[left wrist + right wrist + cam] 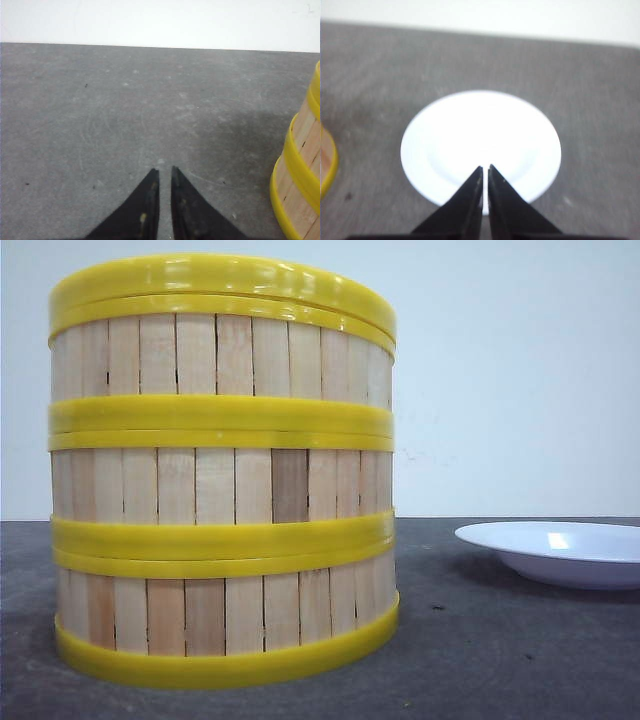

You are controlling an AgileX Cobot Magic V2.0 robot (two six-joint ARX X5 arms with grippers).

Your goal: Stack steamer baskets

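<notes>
Over on the right sits a white plate, shallow and round, resting flat on the dark grey table with its rim cut off by the edge of the front view. From the right wrist view the plate shows whole and bare, bright against the speckled tabletop. Behind it all runs a plain pale wall, meeting the table's far edge in a straight line.
</notes>
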